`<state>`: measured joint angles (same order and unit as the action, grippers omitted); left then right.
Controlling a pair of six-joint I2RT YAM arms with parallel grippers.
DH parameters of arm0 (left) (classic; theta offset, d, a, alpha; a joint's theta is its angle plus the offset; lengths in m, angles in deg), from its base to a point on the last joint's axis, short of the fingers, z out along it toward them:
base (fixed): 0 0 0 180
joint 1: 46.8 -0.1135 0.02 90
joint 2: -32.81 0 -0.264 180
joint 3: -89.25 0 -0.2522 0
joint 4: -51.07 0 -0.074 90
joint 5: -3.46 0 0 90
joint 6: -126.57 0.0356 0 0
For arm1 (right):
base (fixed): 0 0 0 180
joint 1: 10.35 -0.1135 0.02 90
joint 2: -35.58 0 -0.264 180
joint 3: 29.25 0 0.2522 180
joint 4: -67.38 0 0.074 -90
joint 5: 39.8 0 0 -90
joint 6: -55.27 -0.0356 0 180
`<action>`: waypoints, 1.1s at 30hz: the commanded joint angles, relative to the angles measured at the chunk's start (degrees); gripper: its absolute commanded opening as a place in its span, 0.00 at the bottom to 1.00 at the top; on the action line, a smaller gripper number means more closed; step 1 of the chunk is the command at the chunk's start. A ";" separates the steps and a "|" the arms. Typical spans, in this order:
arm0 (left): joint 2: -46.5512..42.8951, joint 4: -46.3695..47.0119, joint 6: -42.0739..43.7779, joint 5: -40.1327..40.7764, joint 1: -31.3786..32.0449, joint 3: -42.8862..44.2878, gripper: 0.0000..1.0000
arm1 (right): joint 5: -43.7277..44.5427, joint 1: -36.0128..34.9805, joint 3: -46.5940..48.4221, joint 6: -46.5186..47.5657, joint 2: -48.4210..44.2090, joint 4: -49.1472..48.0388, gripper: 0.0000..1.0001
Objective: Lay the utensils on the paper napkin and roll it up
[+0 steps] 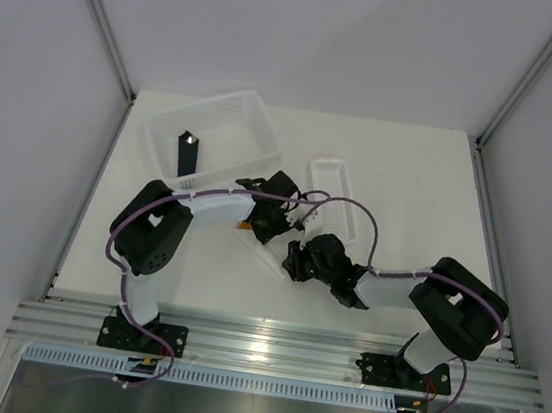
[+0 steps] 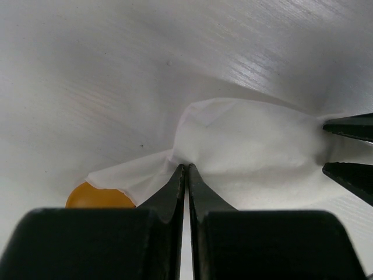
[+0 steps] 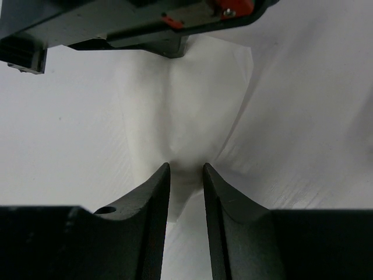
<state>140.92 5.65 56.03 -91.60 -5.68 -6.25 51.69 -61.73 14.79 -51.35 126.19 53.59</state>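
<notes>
The paper napkin (image 2: pixel 250 146) lies bunched on the white table between my two grippers, and shows as a pale strip in the top view (image 1: pixel 272 254). My left gripper (image 2: pixel 186 167) is shut, pinching the napkin's near edge. An orange spoon bowl (image 2: pixel 96 197) pokes out from under the napkin at the left, and a small orange bit (image 1: pixel 243 226) shows by the left wrist. The fork and knife are hidden. My right gripper (image 3: pixel 186 168) is part open at the napkin's (image 3: pixel 186 111) other end, and its fingertips (image 2: pixel 349 126) show at the right of the left wrist view.
A large white slotted basket (image 1: pixel 214 134) stands at the back left with a black upright block (image 1: pixel 187 152) in it. A narrow white ribbed tray (image 1: pixel 336 196) lies behind the right gripper. The left gripper's body (image 3: pixel 145 26) hangs close above the napkin's far end.
</notes>
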 commanded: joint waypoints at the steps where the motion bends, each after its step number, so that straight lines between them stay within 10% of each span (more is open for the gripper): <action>1: 2.19 -0.86 0.58 -0.04 0.36 -1.22 0.04 | 2.18 0.31 1.80 1.50 -1.13 -1.46 0.32; 18: 2.28 -0.86 0.49 0.14 0.45 -1.22 0.04 | -3.43 0.13 3.29 5.81 5.71 -11.03 0.38; 33: 1.84 -0.42 0.75 -0.21 0.36 -1.75 0.04 | 6.06 -0.83 7.06 3.69 4.67 4.26 0.49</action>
<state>140.94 5.82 56.12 -90.55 -5.64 -6.27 53.99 -62.54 20.13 -48.11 132.04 52.01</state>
